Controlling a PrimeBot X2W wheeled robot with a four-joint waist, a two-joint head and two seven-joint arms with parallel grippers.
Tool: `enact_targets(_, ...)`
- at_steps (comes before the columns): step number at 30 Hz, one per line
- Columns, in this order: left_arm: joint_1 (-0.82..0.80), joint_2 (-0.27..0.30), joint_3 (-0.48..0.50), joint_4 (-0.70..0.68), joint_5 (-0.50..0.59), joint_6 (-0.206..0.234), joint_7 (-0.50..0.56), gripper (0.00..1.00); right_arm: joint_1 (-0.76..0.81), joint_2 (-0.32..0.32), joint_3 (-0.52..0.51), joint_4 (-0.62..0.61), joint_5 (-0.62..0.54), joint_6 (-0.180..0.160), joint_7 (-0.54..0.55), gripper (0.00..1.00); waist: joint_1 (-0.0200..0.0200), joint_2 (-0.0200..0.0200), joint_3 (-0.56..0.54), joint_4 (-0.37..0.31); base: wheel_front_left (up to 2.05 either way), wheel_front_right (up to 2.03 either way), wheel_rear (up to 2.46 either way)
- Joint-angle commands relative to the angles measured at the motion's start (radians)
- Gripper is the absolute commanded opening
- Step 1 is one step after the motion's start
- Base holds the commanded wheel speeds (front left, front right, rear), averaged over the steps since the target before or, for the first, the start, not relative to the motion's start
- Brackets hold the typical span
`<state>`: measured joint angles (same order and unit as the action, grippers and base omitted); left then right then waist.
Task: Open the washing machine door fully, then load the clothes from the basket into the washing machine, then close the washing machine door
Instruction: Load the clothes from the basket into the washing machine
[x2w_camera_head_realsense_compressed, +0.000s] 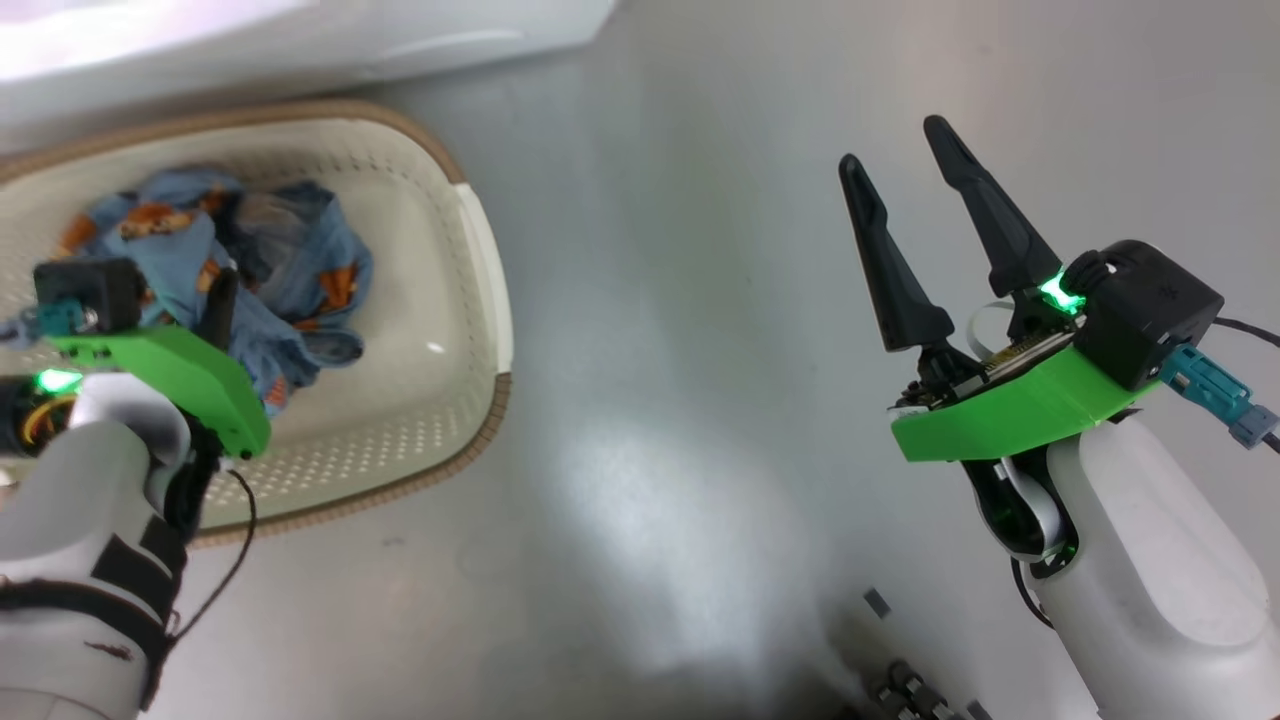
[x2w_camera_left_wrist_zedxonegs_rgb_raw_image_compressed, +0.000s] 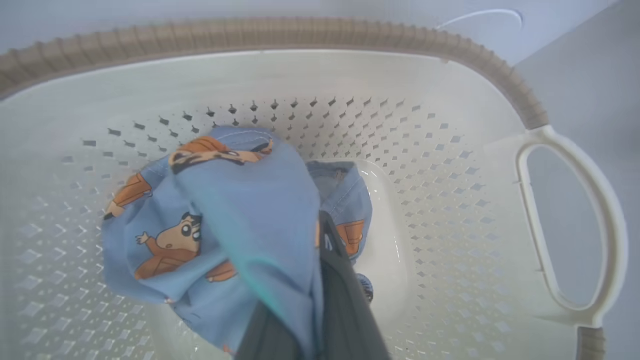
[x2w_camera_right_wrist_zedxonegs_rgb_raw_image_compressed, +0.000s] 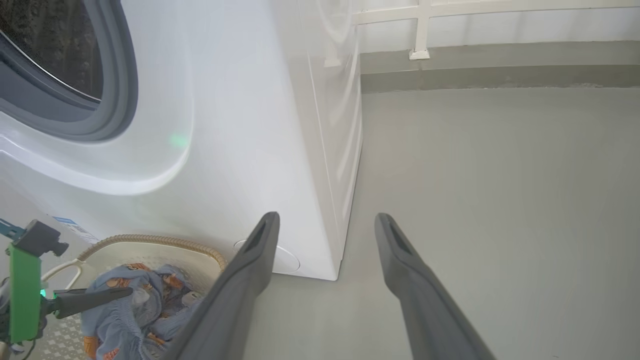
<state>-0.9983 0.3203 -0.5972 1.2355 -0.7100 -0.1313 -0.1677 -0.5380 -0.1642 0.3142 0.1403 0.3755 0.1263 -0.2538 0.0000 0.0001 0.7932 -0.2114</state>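
Observation:
The cream basket (x2w_camera_head_realsense_compressed: 480, 300) with a brown rim stands on the floor in front of the white washing machine (x2w_camera_right_wrist_zedxonegs_rgb_raw_image_compressed: 225, 125). Inside it lie the light blue clothes (x2w_camera_head_realsense_compressed: 290, 270) printed with orange-brown figures. My left gripper (x2w_camera_left_wrist_zedxonegs_rgb_raw_image_compressed: 320, 225) reaches down into the basket and is shut on a fold of the blue clothes (x2w_camera_left_wrist_zedxonegs_rgb_raw_image_compressed: 240, 210), which drapes over its fingers. My right gripper (x2w_camera_head_realsense_compressed: 893, 145) hovers open over bare floor to the right of the basket, with nothing between its fingers. The machine's grey gasket (x2w_camera_right_wrist_zedxonegs_rgb_raw_image_compressed: 115, 95) and dark drum mouth stand uncovered. The washing machine door is out of view.
Grey floor (x2w_camera_head_realsense_compressed: 700, 300) spreads to the right of the basket and machine. A low wall base with a white rail (x2w_camera_right_wrist_zedxonegs_rgb_raw_image_compressed: 420, 30) runs along the back. The basket's side handle (x2w_camera_left_wrist_zedxonegs_rgb_raw_image_compressed: 575, 225) is on its right. Dark parts of my base (x2w_camera_head_realsense_compressed: 900, 690) sit at the bottom edge.

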Motion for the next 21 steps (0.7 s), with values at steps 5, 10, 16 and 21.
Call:
enact_targets(5, 0.067, 0.026, -0.002, -0.046, -0.045, 0.001, -0.065, 0.00, 0.071, -0.016, 0.002, -0.002, 0.009, 0.004, -0.008, 0.98, 0.0000, -0.0001, -0.134, 0.057, 0.00, 0.00, 0.00)
enact_targets(10, 0.113, 0.026, -0.017, -0.091, -0.065, 0.001, -0.090, 0.00, 0.102, -0.020, -0.008, 0.011, 0.014, 0.004, -0.008, 0.98, 0.0000, -0.0001, -0.217, 0.077, 0.00, 0.00, 0.00)
enact_targets(16, 0.163, 0.048, 0.043, -0.202, -0.036, 0.001, -0.094, 0.00, 0.146, -0.034, -0.026, 0.022, 0.020, 0.004, -0.008, 0.98, 0.0000, -0.0001, -0.302, 0.107, 0.00, 0.00, 0.00)
enact_targets(21, 0.225, 0.056, 0.118, -0.301, 0.025, 0.010, -0.094, 0.00, 0.178, -0.042, -0.043, 0.030, 0.024, 0.004, -0.008, 0.99, 0.0000, -0.0001, -0.354, 0.126, 0.00, 0.00, 0.00)
